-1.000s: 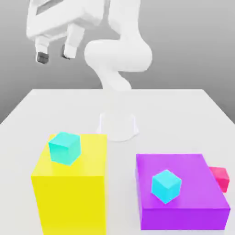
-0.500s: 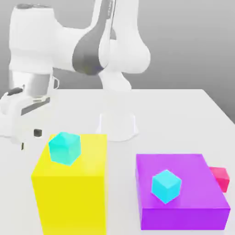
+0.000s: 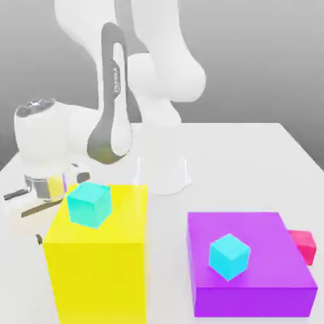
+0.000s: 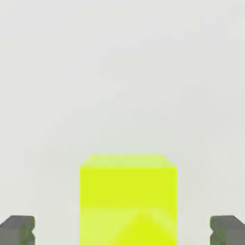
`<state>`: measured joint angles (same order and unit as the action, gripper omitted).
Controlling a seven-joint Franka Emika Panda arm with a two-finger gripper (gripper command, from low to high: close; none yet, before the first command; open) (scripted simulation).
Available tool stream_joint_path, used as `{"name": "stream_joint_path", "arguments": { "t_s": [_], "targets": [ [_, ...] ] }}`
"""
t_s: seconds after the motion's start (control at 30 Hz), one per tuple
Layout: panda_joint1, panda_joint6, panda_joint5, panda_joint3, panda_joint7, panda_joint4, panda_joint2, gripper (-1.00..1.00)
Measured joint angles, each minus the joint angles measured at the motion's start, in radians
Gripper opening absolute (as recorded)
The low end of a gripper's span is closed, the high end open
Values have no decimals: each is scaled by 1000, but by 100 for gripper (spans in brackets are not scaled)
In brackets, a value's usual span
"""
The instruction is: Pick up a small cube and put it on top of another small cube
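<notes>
In the hand view the small lime cube [image 4: 128, 191] rests on the white table, between my two dark fingertips [image 4: 17, 229], which stand wide apart on either side without touching it. My gripper [image 4: 122, 230] is open. In the exterior view the gripper [image 3: 37, 234] is low over the table at the exterior view's left, just behind the big yellow block [image 3: 98, 266], which hides the lime cube there. The other small cube, red-pink [image 3: 304, 245], sits on the table at the far right, partly hidden behind the purple block [image 3: 250, 266].
One cyan cube [image 3: 89, 204] lies on top of the yellow block and another cyan cube [image 3: 229, 255] on the purple block. The robot's white base [image 3: 162, 172] stands at the middle back of the table.
The arm has swung down from high at the upper left to table level beside the yellow block. The open fingers now straddle the lime cube. The cubes have not moved.
</notes>
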<state>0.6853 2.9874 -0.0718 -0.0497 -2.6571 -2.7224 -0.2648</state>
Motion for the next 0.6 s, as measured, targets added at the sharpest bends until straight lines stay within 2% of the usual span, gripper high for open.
{"name": "stream_joint_path", "arguments": {
  "t_s": [0.03, 0.27, 0.47, 0.6],
  "targets": [
    [-10, 25, -6, 11, -4, 5, -31, -100],
    [-14, 31, -5, 15, -5, 6, -35, -100],
    [8, -126, 49, -19, 36, -29, 157, -100],
    [17, -197, 15, -28, 163, -5, 149, -100]
  ]
}}
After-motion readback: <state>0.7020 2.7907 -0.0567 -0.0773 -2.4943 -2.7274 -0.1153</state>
